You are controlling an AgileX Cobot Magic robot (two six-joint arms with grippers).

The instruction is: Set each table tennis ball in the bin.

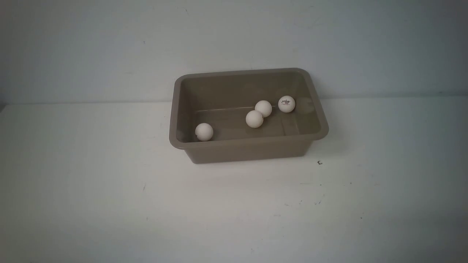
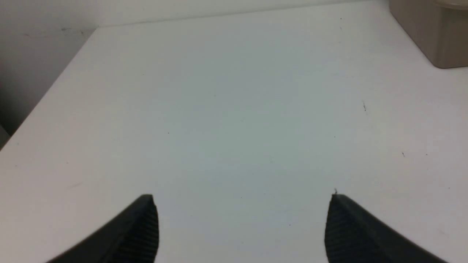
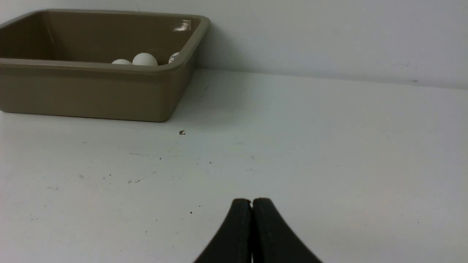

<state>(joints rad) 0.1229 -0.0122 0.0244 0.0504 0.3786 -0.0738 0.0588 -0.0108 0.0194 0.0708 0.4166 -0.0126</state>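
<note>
The taupe bin (image 1: 248, 148) stands on the white table toward the back. Several white table tennis balls lie on its floor: one (image 1: 204, 132) near the front left corner, two touching in the middle (image 1: 254, 119) (image 1: 263, 108), and one with a dark logo (image 1: 286, 104) at the right. Neither arm shows in the front view. My left gripper (image 2: 242, 199) is open over bare table, nothing between its fingers; a corner of the bin (image 2: 435, 33) shows far off. My right gripper (image 3: 251, 201) is shut and empty, well short of the bin (image 3: 91, 91), where ball tops (image 3: 145, 59) peek over the rim.
A small dark speck (image 1: 320, 163) lies on the table just off the bin's front right corner. A pale wall rises behind the table. The table's left edge (image 2: 47, 91) shows in the left wrist view.
</note>
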